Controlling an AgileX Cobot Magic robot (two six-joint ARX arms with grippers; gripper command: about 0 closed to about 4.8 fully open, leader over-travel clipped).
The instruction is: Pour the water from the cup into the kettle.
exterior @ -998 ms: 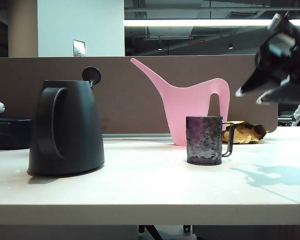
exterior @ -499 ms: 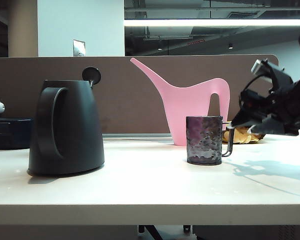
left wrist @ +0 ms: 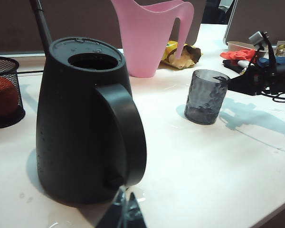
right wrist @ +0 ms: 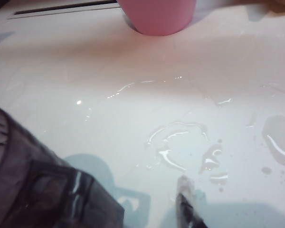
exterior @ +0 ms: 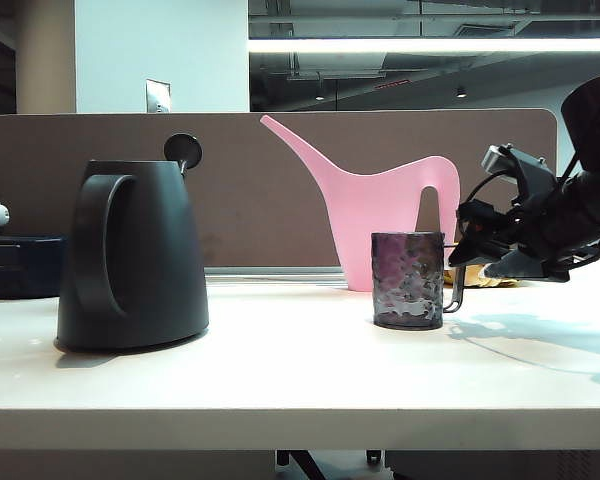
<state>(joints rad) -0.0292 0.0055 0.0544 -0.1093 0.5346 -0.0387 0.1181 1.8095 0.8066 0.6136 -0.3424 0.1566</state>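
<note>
While the cup waits on the table, the lines below set out what has altered and what stands there.

Change: the right end effector, high at the right edge of the exterior view a second ago, has come down to cup height and now sits just beside the cup's handle.
Right end effector state: fingers spread wide, holding nothing; in its wrist view the cup wall sits close by one fingertip.
Left end effector: parked low beside the kettle's base, unmoved; it is closed, holding nothing.
Meaning: the task is at the reach stage; the grasp on the handle looks like the next step, and no lifting or pouring has begun.
Cup: one, upright on the table, right of centre.
Kettle: one, on the left, well apart from the cup, top opening uncovered.
Watering can: one, pink, behind the cup.
Mesh basket: one, beside the kettle.
Spilled water: several small puddles on the table near the cup.
</note>
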